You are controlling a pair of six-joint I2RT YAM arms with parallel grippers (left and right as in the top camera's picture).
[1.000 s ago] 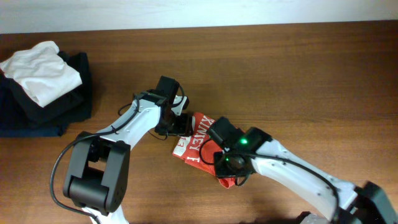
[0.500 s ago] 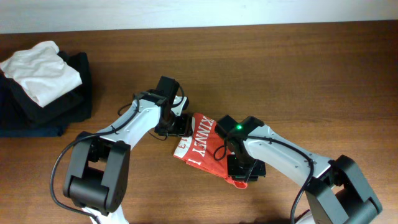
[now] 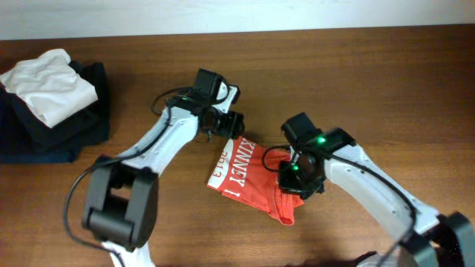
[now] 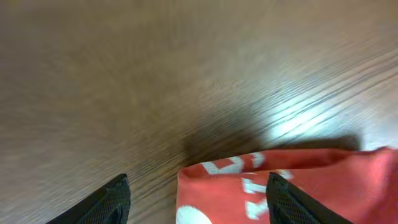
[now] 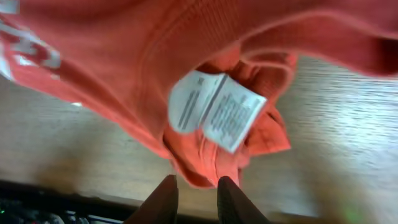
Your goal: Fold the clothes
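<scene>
while you look down from overhead, the t-shirt (image 3: 245,178) lies folded near the middle of the table (image 3: 371,74), a little toward the near edge, white lettering (image 3: 236,169) up. bare wood runs wide to the far edge and the right edge. the only clutter is the dark garments (image 3: 44,141) with a white garment (image 3: 48,85) on top at the far left corner, well apart from the shirt. your left gripper (image 3: 231,124) sits just beyond the shirt's far corner. your right gripper (image 3: 293,178) is at its right edge. since half a second ago the left one has pulled back toward the far edge, and the right arm has moved slightly to the right, still over the shirt's edge.

from the left wrist, the fingers (image 4: 115,199) stand wide apart, with the shirt's corner (image 4: 298,186) low between them and open wood ahead.

from the right wrist, the fingertips (image 5: 166,198) are nearly together. a bunched fold with the care label (image 5: 214,115) reaches down to them, and you cannot tell whether it is pinched.
</scene>
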